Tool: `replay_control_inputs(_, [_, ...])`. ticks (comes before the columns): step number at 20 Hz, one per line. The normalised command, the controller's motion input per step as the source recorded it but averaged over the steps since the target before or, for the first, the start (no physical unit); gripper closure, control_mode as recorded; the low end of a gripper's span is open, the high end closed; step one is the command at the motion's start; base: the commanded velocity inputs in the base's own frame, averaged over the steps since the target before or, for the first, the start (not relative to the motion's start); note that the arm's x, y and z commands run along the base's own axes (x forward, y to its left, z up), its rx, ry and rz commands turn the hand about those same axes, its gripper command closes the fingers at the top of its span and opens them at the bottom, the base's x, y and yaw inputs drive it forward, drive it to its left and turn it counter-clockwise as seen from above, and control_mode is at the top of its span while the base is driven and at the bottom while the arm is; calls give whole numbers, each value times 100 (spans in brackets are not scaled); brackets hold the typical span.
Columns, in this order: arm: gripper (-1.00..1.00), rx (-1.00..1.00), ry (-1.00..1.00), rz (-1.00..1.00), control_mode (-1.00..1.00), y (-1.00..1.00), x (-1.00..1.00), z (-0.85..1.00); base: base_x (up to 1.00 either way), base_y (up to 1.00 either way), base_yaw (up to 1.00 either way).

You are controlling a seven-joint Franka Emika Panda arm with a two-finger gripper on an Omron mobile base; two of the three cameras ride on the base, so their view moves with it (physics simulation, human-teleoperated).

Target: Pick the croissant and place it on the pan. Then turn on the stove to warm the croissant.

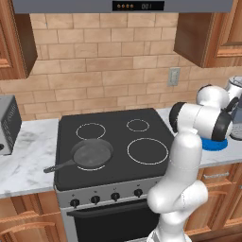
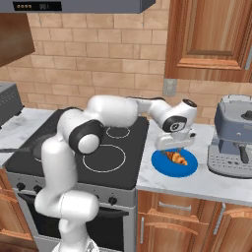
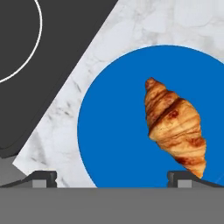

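Right base view: gripper [image 2: 176, 149] low over croissant [image 2: 176, 157] | fingers spread wide | plate [image 2: 162, 165] beneath

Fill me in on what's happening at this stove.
The white robot arm has its end effector hanging open just above the croissant, which lies on a blue plate on the marble counter right of the stove. Nothing is gripped yet. The pan sits empty on the front left burner, handle pointing left, so the croissant hasn't been moved.
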Motion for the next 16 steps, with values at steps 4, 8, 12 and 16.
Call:
replay_control_inputs(4, [-100, 0, 0, 5, -100, 0, 19, -19, 0, 0, 0])
replay_control_inputs(8, [-100, 0, 0, 4, -100, 0, 0, -27, 0, 0, 0])
replay_control_inputs(12, [-100, 0, 0, 3, -100, 0, 0, -31, 0, 0, 0])
replay_control_inputs(16, [-100, 0, 0, 2, -100, 0, 10, -28, 0, 0, 0])
